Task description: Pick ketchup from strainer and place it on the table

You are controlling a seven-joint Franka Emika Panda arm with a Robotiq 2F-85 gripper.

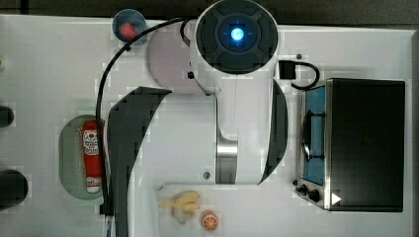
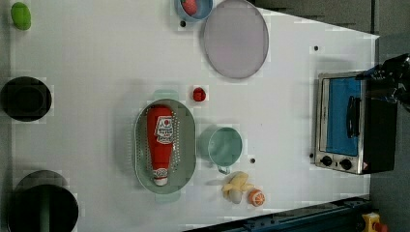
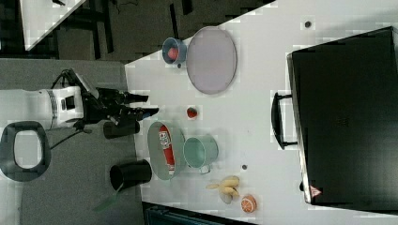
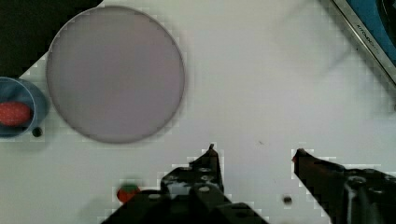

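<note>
The red ketchup [image 2: 160,140] with its white cap lies lengthwise inside the pale green strainer [image 2: 140,154] on the white table [image 2: 96,72]. The top view has the ketchup [image 1: 92,157] and strainer [image 1: 67,153] at the top view's left, beside the arm's dark link. In the right view my gripper [image 3: 149,105] hangs well above the table, away from the ketchup [image 3: 166,149] and strainer [image 3: 156,140]. The wrist view has the gripper [image 4: 256,151] open over bare table, nothing between its fingers [image 4: 211,156].
A lilac plate [image 2: 235,38], a blue bowl [image 2: 193,7] and a small strawberry [image 2: 198,94] lie beyond the strainer. A green cup [image 2: 225,145], banana [image 2: 235,186] and orange [image 2: 256,197] sit beside it. A toaster oven [image 2: 353,121] and black cups [image 2: 24,99] flank the table.
</note>
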